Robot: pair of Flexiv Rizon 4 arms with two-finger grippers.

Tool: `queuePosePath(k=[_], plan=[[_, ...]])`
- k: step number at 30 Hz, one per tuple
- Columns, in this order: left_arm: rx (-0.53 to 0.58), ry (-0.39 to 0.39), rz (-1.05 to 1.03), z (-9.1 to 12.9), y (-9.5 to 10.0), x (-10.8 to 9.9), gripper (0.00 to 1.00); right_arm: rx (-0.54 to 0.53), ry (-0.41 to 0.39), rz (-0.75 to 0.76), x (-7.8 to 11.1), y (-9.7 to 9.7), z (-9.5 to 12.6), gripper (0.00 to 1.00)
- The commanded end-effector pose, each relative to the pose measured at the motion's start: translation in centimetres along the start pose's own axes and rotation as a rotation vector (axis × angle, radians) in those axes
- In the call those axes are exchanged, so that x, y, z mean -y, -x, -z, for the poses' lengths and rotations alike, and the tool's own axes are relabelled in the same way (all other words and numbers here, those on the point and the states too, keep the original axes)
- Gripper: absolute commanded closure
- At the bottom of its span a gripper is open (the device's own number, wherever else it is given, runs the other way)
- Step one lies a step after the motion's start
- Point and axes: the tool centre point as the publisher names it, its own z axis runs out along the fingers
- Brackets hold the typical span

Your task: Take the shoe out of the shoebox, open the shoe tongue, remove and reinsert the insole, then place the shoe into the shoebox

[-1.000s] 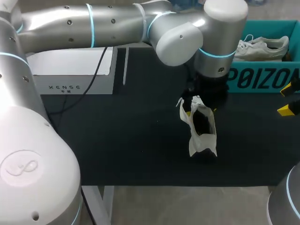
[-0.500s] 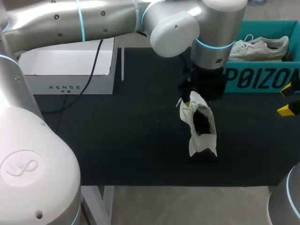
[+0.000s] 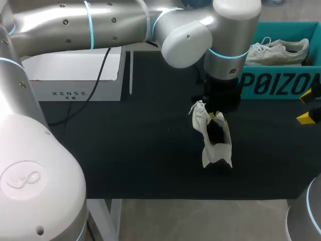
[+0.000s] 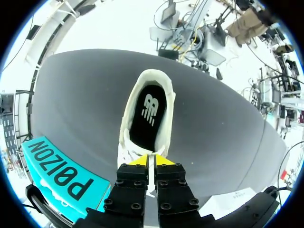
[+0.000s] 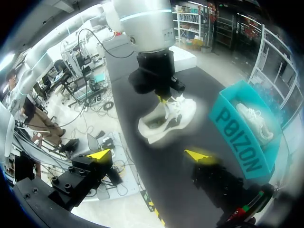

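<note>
Gripping the shoe tongue, left jaws hang between white box and teal shoebox; right jaws spread wide.

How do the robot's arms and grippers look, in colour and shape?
The left arm and right arm are silver-grey and rounded, with light-blue rings at their joints. The left gripper and right gripper have black bolted bodies tipped bright yellow.

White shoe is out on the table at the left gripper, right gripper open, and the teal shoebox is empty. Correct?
Not quite. The shoebox is not empty: a second shoe lies in it, as the head view shows. The rest holds: the shoe is out on the table at the left gripper, and the right gripper is open.
</note>
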Motion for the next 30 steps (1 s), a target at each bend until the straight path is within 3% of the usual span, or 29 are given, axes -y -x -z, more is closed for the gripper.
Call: queuePosePath(k=[1,8,15,26,27,28,30], plan=[[0.004,-0.012,0.01,-1.0,-0.2,0.8,1.0,0.002,-0.001,-0.001,0.0,0.0,-0.1,0.0],[0.031,-0.029,0.124,0.0,-1.7,1.8,1.0,0.002,-0.001,-0.001,0.0,0.0,-0.1,0.0],[-0.01,-0.055,0.271,1.1,-2.9,3.7,1.0,0.002,-0.001,-0.001,0.0,0.0,-0.1,0.0],[-0.054,-0.14,0.432,0.8,-2.9,6.9,1.0,0.002,-0.001,-0.001,0.0,0.0,-0.1,0.0],[-0.035,-0.183,0.444,0.4,-2.9,7.2,0.61,0.002,-0.001,-0.001,0.0,0.0,-0.1,0.0],[-0.022,-0.193,0.445,0.4,-2.9,7.2,0.0,0.002,-0.001,-0.001,0.0,0.0,-0.1,0.0],[-0.022,-0.193,0.445,0.4,-2.9,7.2,0.0,0.002,-0.001,-0.001,0.0,0.0,-0.1,0.0]])
